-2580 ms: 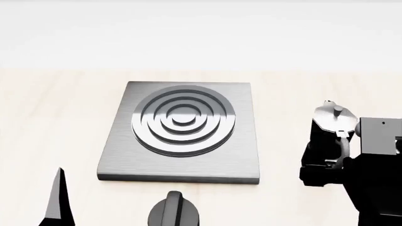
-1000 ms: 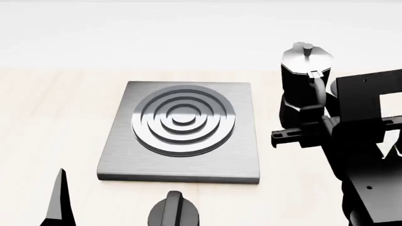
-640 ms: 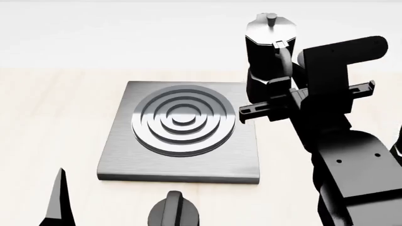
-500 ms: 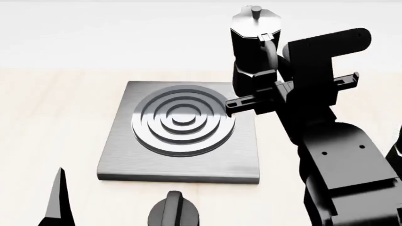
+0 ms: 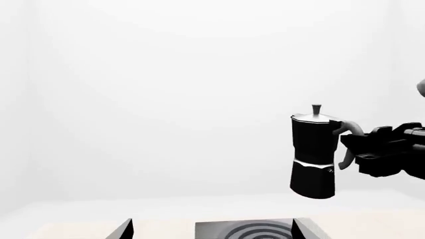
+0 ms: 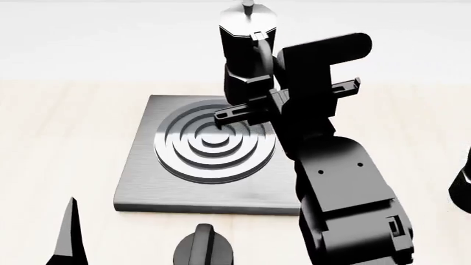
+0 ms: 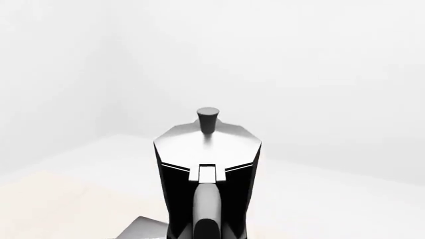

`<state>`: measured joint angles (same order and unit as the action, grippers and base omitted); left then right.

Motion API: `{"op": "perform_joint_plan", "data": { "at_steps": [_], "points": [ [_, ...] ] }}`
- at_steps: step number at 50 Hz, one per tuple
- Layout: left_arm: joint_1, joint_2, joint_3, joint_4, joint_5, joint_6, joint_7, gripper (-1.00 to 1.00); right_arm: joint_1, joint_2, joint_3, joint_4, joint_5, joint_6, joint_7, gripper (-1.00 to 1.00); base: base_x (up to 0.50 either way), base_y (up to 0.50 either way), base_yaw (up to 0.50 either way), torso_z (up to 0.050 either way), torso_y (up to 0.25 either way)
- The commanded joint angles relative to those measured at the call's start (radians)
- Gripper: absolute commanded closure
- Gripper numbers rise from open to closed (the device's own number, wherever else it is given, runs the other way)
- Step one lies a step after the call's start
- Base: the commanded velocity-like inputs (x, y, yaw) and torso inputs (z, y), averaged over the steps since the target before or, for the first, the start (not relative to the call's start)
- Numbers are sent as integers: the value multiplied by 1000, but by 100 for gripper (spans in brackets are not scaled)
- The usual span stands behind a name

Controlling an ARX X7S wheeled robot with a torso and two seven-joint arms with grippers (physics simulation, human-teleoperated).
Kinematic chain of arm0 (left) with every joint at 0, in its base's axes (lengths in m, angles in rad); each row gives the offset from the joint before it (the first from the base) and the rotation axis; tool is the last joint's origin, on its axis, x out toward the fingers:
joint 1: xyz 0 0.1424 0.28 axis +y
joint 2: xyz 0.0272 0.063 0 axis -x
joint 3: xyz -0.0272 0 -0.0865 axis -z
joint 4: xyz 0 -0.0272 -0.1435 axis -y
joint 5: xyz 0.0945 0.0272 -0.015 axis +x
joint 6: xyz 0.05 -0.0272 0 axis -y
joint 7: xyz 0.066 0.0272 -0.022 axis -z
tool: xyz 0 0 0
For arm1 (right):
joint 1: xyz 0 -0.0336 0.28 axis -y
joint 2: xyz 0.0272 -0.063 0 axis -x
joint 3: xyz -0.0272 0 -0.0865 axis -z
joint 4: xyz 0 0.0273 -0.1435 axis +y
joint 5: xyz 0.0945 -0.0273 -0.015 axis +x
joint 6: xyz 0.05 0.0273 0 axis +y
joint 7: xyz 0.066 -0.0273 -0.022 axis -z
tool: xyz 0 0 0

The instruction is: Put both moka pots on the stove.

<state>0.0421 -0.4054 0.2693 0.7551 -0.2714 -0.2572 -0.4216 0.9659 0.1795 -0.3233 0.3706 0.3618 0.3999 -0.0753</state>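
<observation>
While the right gripper [image 6: 257, 102] grasps its handle, the faceted black, silver-lidded moka pot [image 5: 315, 152] hangs upright above the stove [image 6: 140, 165], knob uppermost.

moka pot [image 6: 246, 52]: black, silver lid | stove [image 6: 140, 176]: brushed grey, seemingly dark rings

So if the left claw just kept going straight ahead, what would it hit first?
Probably the stove just ahead of it; the lifted moka pot hangs higher and off to one side, though depth is uncertain.
</observation>
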Motion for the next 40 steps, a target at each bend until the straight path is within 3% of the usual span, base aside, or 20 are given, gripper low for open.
{"op": "perform_joint_plan", "data": {
  "at_steps": [1,12,31,40],
  "points": [
    [-2,-5,8,-4,3,0,0,-100,24,-79,-10,136,-31,-181,-28,100,0,0,0,0,0],
    [2,-8,2,-11,-6,3,-3,-100,77,-163,-39,405,-46,-391,-63,100,0,0,0,0,1],
    [10,-18,6,-18,11,27,-4,-100,109,-170,-173,438,29,-415,-32,100,0,0,0,1,1],
    [8,-20,13,-22,18,28,-5,-100,113,-160,-207,438,62,-424,-19,100,0,0,0,0,-140]
  ]
}}
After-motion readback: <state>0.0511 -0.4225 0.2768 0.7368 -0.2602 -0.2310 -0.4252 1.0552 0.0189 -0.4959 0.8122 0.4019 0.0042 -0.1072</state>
